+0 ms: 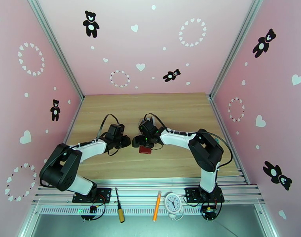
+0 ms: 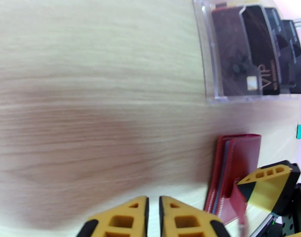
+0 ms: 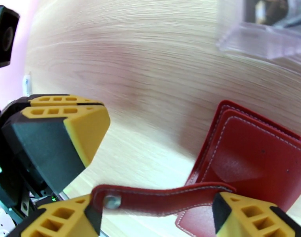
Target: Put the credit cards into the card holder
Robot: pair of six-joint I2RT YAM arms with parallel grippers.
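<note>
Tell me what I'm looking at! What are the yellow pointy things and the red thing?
These are two robot arms bolted to a wooden table. One picture looks down from above; the other two come from small cameras on each arm's wrist. The red thing is a wallet lying on the table. The yellow things are fingers: each arm ends in a two-finger gripper. The left gripper is pinched nearly shut, with nothing between its fingers. The right gripper is wide open, and the wallet's snap strap lies across the gap. Near the wallet sits a clear plastic rack with dark cards in it.
</note>
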